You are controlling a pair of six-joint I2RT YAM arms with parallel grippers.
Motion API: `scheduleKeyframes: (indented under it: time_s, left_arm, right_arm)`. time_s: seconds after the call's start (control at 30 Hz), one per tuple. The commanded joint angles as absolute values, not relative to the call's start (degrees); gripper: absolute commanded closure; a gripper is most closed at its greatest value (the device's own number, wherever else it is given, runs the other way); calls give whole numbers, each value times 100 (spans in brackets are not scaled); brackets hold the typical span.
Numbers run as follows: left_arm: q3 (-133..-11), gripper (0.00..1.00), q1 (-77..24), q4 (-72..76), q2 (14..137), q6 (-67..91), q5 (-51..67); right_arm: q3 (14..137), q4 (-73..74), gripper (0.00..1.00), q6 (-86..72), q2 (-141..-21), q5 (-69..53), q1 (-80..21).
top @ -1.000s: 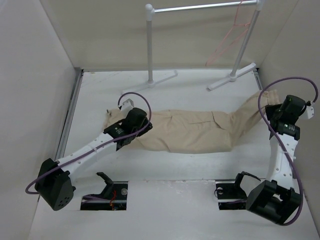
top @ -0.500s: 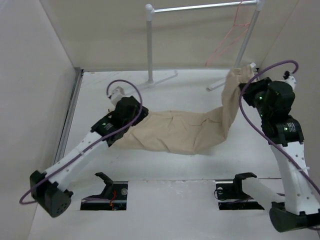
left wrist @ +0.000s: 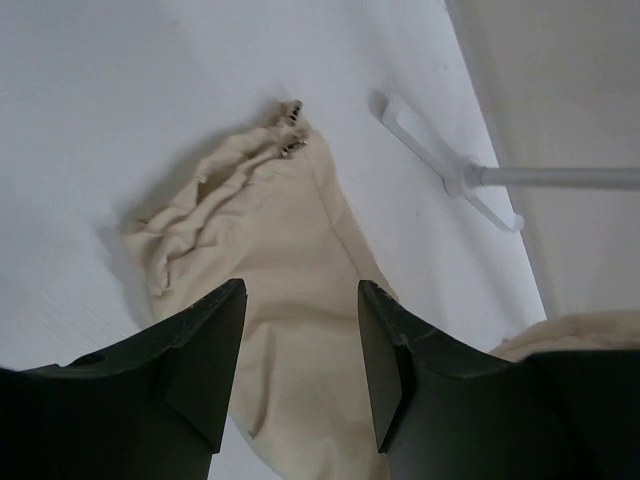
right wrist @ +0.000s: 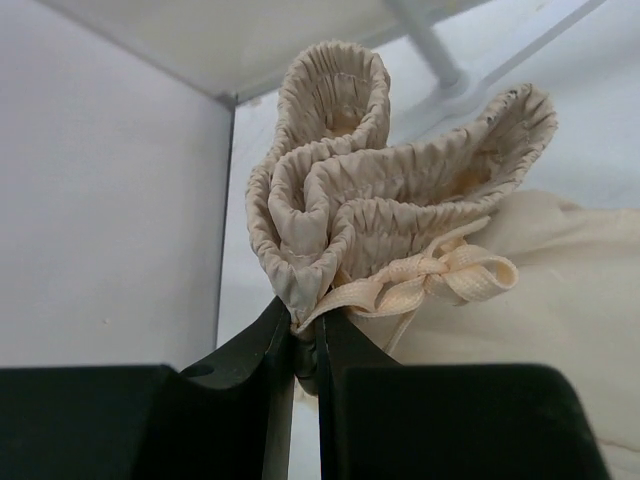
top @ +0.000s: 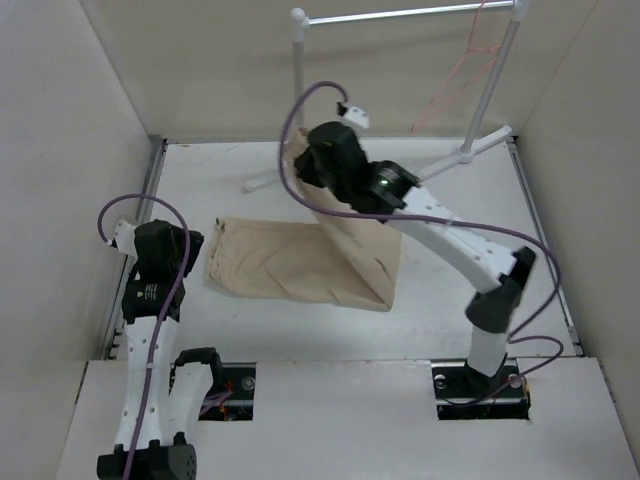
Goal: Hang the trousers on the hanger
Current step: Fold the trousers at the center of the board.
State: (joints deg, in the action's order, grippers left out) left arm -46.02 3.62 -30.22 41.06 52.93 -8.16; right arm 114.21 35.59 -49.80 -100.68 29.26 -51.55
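the top camera is looking down from above the near edge of the table point(top: 450, 290) toward the far wall point(top: 200, 60), taking in the whole trousers point(top: 300, 262) and the rail stand point(top: 298, 90). the left wrist camera is looking down past the left gripper point(left wrist: 300, 300) at nearby cloth and a stand foot. the right wrist camera is sitting very close to the trousers' gathered waist beyond the right gripper point(right wrist: 303, 320); all three views are sharing trousers and stand.

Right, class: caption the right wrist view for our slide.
Right gripper shut on the trousers at the gathered waistband, beside the drawstring bow.
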Motion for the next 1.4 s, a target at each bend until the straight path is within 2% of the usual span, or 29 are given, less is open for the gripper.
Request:
scheduleKeyframes:
  time_s: [0.0,0.07,0.1,0.13,0.2,0.27,0.37,0.47,0.53,0.6,0.77,0.83,0.93,1.0,1.1,1.17,1.37]
  left_arm:
    - [-4597,53,777,-3085,3955,5115,-536]
    - [-4632,53,892,-3050,3929,5133,-571]
    - [-4693,52,962,-3085,3920,5124,-606]
    - [-4824,52,1067,-3146,3903,5089,-685]
    - [-5131,50,1103,-3252,3920,4949,-1009]
    - [-5544,50,1094,-3278,4034,4721,-1361]
    - [-6028,49,1121,-3217,4262,4605,-1617]
    - [-6091,49,1112,-3068,4560,4649,-1539]
    - [-5872,49,902,-2919,4745,4772,-1425]
    - [-5565,49,490,-2699,5026,4939,-1240]
    - [-4809,49,-916,-1847,5931,5071,-1213]
    - [-4624,49,-1198,-1609,6230,5141,-1204]
    - [-4457,49,-1375,-1494,6442,5124,-1178]
    - [-4264,49,-1349,-1494,6442,5072,-1195]
    - [-3912,50,-1183,-1494,6399,5027,-1143]
    - [-3745,50,-1112,-1494,6346,5001,-1134]
    - [-3279,51,-691,-1477,6372,4834,-1125]
  right_arm:
    - [13037,3760,91,-5089,-11262,2919,-5698]
    - [13882,4094,89,-5220,-12045,2734,-5970]
    - [14287,4252,84,-5351,-12450,2620,-6129]
    - [14622,4358,73,-5544,-12863,2393,-6322]
    - [14940,4368,59,-5773,-13330,1945,-6516]
    - [15239,4473,55,-5906,-13605,1470,-6622]
    - [15092,4658,49,-5758,-13335,1572,-6622]
    - [13656,4370,43,-5476,-12239,1836,-6316]
    - [12137,3634,42,-5318,-11238,1855,-6000]
    - [10598,2869,47,-5230,-10270,1785,-5640]
    - [8029,2435,83,-4896,-8879,872,-4813]
    - [7176,2321,88,-4799,-8545,590,-4654]
    - [6173,2180,83,-4659,-8079,553,-4610]
    - [5706,2171,71,-4579,-7937,624,-4610]
    - [5345,2119,57,-4553,-7945,755,-4601]
    - [5309,2109,53,-4465,-8050,896,-4601]
    - [5519,2206,50,-4342,-8375,1494,-4610]
